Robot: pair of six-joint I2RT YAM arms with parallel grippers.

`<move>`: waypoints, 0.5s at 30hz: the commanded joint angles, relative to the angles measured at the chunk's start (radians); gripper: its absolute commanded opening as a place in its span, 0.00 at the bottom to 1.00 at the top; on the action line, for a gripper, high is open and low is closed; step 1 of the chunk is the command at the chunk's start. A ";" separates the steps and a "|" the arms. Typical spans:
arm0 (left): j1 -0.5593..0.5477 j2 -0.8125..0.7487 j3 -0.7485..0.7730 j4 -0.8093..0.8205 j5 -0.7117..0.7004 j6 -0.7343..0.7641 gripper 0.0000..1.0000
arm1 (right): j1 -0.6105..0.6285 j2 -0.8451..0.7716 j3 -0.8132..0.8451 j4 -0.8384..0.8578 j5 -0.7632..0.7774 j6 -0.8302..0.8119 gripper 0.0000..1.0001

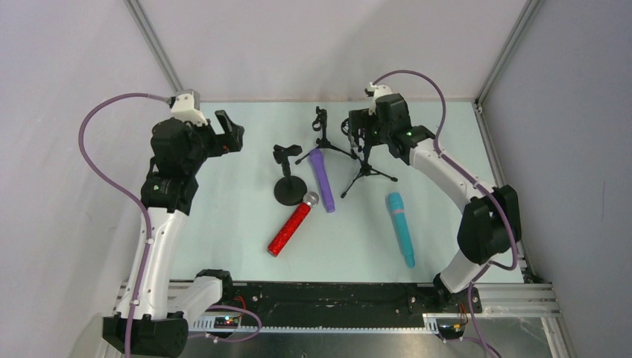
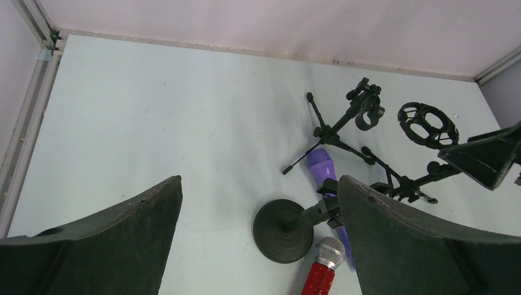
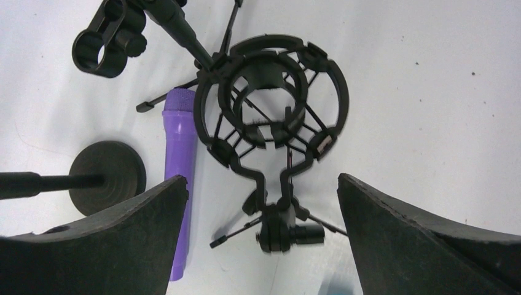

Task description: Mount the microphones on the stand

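While lying flat: red microphone (image 1: pixel 290 228) glittery, silver-headed; purple (image 1: pixel 322 180), teal (image 1: pixel 400 227) seemingly plain.

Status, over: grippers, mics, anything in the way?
Left gripper open, empty. Right gripper open above the shock mount. Red microphone, purple microphone, teal microphone flat on the table, none mounted. Purple's head close to the clip tripod.

Pale green table top (image 1: pixel 223 224), grey wall (image 1: pixel 320 45) at the far side, aluminium post (image 1: pixel 153 41) at far left, second post (image 1: pixel 510 48) at far right, black plate (image 1: pixel 335 294) along the near edge
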 commanded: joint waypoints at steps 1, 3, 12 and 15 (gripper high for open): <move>0.004 -0.001 -0.002 0.031 0.012 0.023 1.00 | 0.010 0.090 0.144 -0.122 -0.005 -0.052 0.88; 0.004 0.000 -0.002 0.032 0.014 0.025 1.00 | 0.013 0.125 0.176 -0.161 0.005 -0.055 0.83; 0.005 0.000 -0.001 0.031 0.015 0.025 0.98 | 0.014 0.121 0.154 -0.168 0.014 -0.061 0.77; 0.004 0.000 -0.002 0.031 0.010 0.025 0.98 | 0.014 0.121 0.149 -0.173 0.016 -0.062 0.73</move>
